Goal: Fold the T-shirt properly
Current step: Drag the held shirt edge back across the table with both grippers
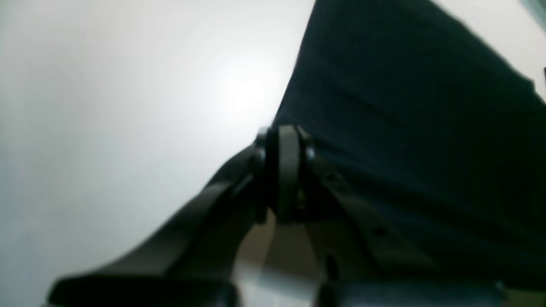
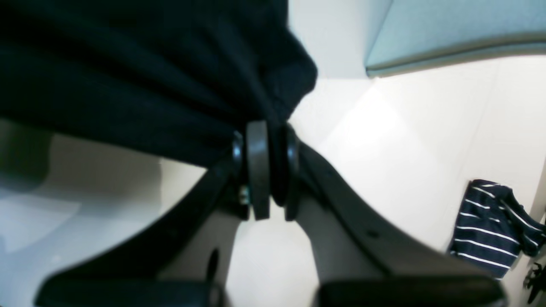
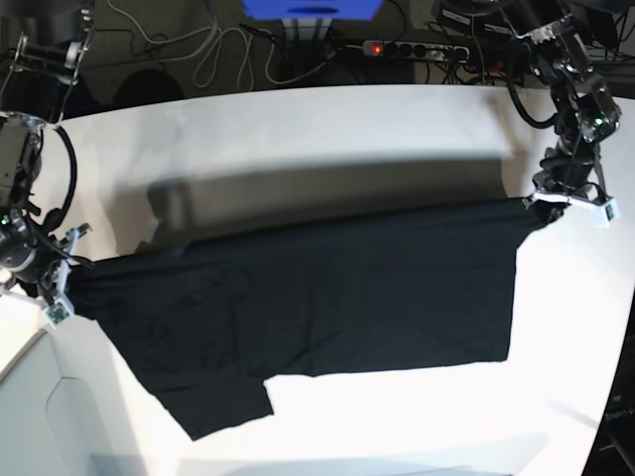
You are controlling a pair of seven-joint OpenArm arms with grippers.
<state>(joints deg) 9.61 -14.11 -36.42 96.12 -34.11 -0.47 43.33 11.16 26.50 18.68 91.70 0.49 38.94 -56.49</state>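
1. Closest to the left wrist lens, the left tool (image 1: 285, 170) has its jaws pressed together on an edge of the T-shirt (image 1: 418, 128). The black cloth fans up and to the right from the pinch, and the bare white worktop (image 1: 106, 106) fills the area to the left of the shirt. This view is blurred, so no print or seam can be made out.

2. Nearest the right wrist lens, the right tool (image 2: 264, 168) is clamped on a bunched fold of the T-shirt (image 2: 128, 76), which spreads up and to the left from the grip. Right of the shirt lies pale worktop (image 2: 405, 140); a light blue panel (image 2: 460, 30) sits above it. Well apart from the shirt, at the lower right edge, is a navy cloth with white stripes (image 2: 486, 226).

3. Seen from the base view, the T-shirt (image 3: 327, 297) is stretched as a wide black sheet between the two tools, plain side showing. The right tool (image 3: 58, 283) holds the shirt's left end, and the left tool (image 3: 561, 198) holds its upper right corner. The shirt's lower part rests on the white worktop (image 3: 298, 129); its shadow falls on the worktop just behind the top edge. Beyond the far side of the worktop, cables and a power strip (image 3: 412, 48) lie on the floor.
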